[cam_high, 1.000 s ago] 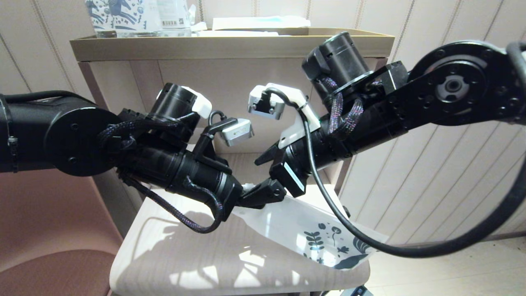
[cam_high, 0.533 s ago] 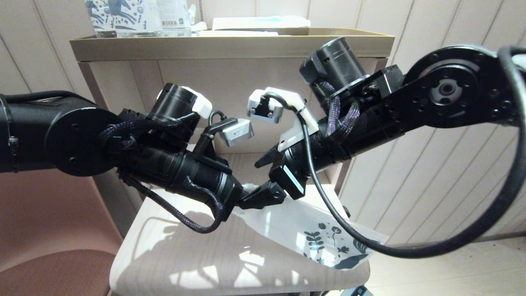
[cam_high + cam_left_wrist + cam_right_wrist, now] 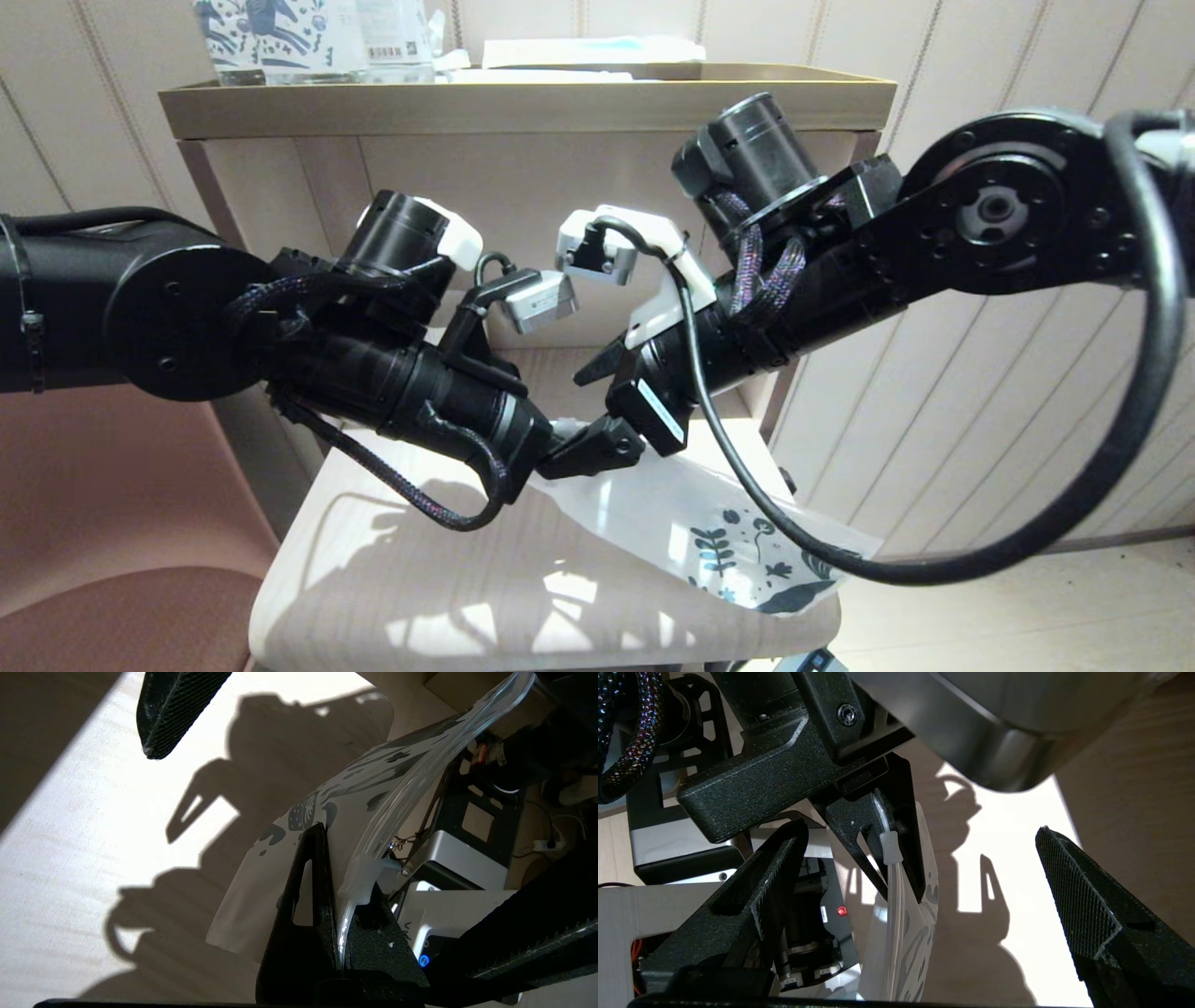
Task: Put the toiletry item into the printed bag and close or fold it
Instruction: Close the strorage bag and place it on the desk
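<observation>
The printed bag [image 3: 691, 523] is a white pouch with a dark-blue leaf print. It slopes from the low table's right edge up to my left gripper [image 3: 597, 446]. That gripper is shut on the bag's zip edge [image 3: 345, 807], just behind the small white slider [image 3: 359, 877]. My right gripper [image 3: 602, 397] faces it from the right and stands wide open. Its fingers [image 3: 780, 868] straddle the left gripper's tips and the slider [image 3: 890, 847] without touching them. The toiletry item is out of view.
The bag rests on a pale wooden low table [image 3: 392, 579] in front of a cabinet. A brown tray [image 3: 523, 103] on top holds a horse-patterned package [image 3: 280, 37]. A reddish seat [image 3: 112, 560] is at the left and panelled wall at the right.
The right arm has edged slightly left and down toward the left gripper. The left gripper and the bag have stayed where they were.
</observation>
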You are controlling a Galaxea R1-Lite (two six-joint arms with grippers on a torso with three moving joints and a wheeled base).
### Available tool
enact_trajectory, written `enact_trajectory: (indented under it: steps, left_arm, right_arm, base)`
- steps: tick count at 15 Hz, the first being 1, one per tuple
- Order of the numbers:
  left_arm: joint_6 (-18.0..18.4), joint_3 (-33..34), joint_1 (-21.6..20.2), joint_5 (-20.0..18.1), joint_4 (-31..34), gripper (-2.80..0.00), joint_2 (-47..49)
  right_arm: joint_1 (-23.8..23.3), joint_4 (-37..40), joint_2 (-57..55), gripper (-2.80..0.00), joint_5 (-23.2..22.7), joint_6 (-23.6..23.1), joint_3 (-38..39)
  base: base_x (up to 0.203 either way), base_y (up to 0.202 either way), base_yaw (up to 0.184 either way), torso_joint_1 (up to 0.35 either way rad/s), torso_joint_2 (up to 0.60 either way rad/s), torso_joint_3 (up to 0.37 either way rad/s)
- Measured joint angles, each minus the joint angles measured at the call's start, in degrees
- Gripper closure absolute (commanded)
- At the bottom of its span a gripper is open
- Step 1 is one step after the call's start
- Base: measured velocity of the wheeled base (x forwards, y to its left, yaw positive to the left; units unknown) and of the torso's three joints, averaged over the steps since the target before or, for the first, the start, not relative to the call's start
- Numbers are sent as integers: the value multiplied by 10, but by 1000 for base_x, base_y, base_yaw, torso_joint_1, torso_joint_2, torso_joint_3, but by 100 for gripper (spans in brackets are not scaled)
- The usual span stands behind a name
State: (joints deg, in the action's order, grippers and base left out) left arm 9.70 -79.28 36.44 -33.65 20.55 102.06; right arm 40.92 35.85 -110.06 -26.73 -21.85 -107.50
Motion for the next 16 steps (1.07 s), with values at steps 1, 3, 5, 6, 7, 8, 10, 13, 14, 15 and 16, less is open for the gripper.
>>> enact_trajectory:
  steps: [1, 3, 5, 6, 7, 8, 10, 13, 14, 15, 16]
  left_arm:
    - [0, 0, 0, 0, 0, 0, 0]
    - [2, 0, 0, 0, 0, 0, 0]
    - [10, 2, 0, -1, 0, 0, 1]
    - [11, 3, 0, -1, -1, 0, 1]
    - [10, 4, 0, -1, -1, 0, 1]
    - [11, 5, 0, -1, -1, 0, 2]
    - [11, 5, 0, -1, -1, 0, 2]
    - [11, 5, 0, -1, -1, 0, 2]
    - [11, 5, 0, 0, -1, 0, 3]
    - [11, 5, 0, 0, -1, 0, 3]
    - [11, 5, 0, 0, -1, 0, 3]
  right_arm:
    - [0, 0, 0, -280, 0, 0, -1]
    - [0, 0, 2, -280, 0, 0, -2]
    - [-1, 0, 5, -280, 0, 0, -1]
    - [-2, 0, 7, -280, 0, -1, 2]
    - [-3, 0, 9, -280, 0, -1, 3]
    - [-4, 0, 10, -280, 0, -1, 5]
    - [-4, 0, 10, -196, 0, -1, 5]
    - [-3, -1, 8, 0, 1, -3, 9]
    - [-2, -1, 6, 0, 0, -4, 9]
    - [-2, -1, 5, 0, 0, -5, 9]
    - [-1, 0, 4, 0, -1, -5, 9]
  base:
    - [0, 0, 0, 0, 0, 0]
    - [0, 0, 0, 0, 0, 0]
    - [0, 0, 0, 0, 0, 0]
    - [0, 0, 0, 0, 0, 0]
    - [0, 0, 0, 0, 0, 0]
    - [0, 0, 0, 0, 0, 0]
    - [0, 0, 0, 0, 0, 0]
    - [0, 0, 0, 0, 0, 0]
    - [0, 0, 0, 0, 0, 0]
    - [0, 0, 0, 0, 0, 0]
    - [0, 0, 0, 0, 0, 0]
